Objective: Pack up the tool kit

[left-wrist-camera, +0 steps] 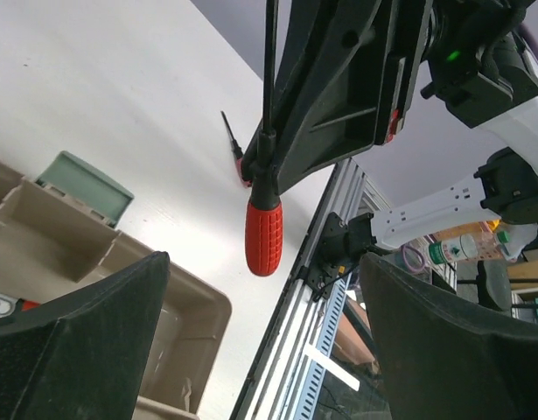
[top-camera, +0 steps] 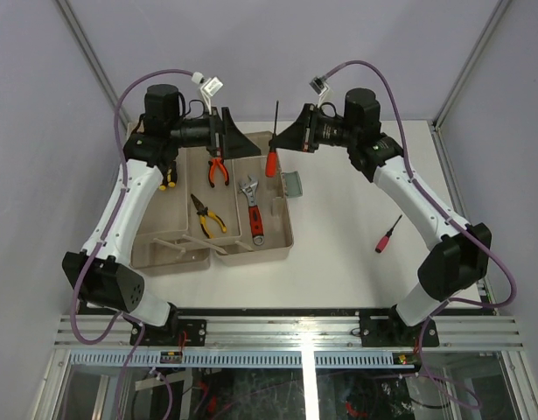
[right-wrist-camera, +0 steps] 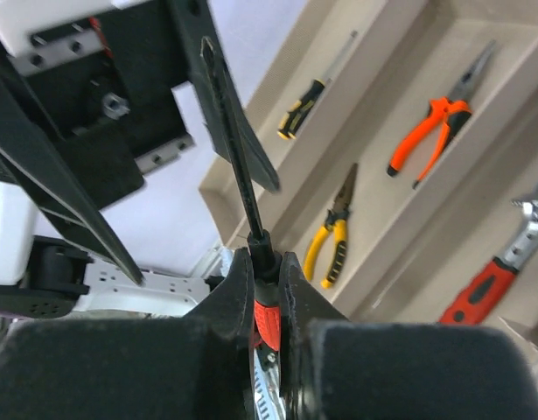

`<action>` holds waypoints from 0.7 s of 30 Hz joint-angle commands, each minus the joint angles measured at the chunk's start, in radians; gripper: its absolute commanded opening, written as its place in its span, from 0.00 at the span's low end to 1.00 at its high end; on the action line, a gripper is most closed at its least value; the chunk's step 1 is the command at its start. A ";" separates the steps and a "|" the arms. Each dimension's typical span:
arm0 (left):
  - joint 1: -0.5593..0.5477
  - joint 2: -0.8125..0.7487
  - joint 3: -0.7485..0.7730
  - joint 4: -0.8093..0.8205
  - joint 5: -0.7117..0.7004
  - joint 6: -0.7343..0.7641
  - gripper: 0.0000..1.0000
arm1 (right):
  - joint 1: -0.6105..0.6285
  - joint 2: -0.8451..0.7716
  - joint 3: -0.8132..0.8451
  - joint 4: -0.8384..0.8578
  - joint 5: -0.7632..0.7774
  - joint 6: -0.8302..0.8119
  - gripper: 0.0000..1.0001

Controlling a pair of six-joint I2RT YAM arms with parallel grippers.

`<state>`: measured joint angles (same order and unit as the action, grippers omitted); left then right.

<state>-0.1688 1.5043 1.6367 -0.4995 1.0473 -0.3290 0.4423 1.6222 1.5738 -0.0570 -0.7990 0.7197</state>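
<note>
Mid-air, right gripper (top-camera: 279, 140) tight around screwdriver (top-camera: 270, 164)

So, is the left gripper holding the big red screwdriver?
No, the left gripper stands open and empty; the right gripper clamps the big red screwdriver.

Pliers (top-camera: 207, 216) left of wrench (top-camera: 251, 210), both in toolbox (top-camera: 251, 255), screwdriver (right-wrist-camera: 302, 109) probably leftmost

Stands blocked above the far rim of the toolbox (top-camera: 291, 229): left end effector (top-camera: 251, 147) and right end effector (top-camera: 277, 138) nearly tip to tip there, red-handled screwdriver (top-camera: 271, 163) hanging upright between them. Crowded in the trays by orange pliers (top-camera: 218, 171), yellow pliers (top-camera: 207, 216) and wrench (top-camera: 252, 210). Lies open across the bench (top-camera: 356, 262) right of the toolbox, save one small red screwdriver (top-camera: 388, 234).
</note>
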 commanded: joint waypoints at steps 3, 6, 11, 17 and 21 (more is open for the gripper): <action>-0.065 0.006 -0.030 0.108 -0.023 -0.017 0.89 | 0.002 -0.060 -0.026 0.343 -0.091 0.188 0.00; -0.088 0.007 -0.032 0.110 -0.026 -0.013 0.89 | 0.002 -0.053 -0.035 0.401 -0.094 0.225 0.00; -0.115 0.010 -0.031 0.102 -0.026 -0.004 0.88 | 0.002 -0.038 -0.022 0.432 -0.096 0.246 0.00; -0.131 0.020 -0.025 0.101 -0.026 -0.003 0.60 | 0.003 -0.020 -0.015 0.460 -0.102 0.268 0.00; -0.137 0.027 -0.016 0.100 -0.027 -0.004 0.24 | 0.003 -0.013 -0.012 0.467 -0.111 0.274 0.00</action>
<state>-0.2958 1.5162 1.6112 -0.4500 1.0264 -0.3420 0.4431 1.6188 1.5372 0.3256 -0.8757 0.9661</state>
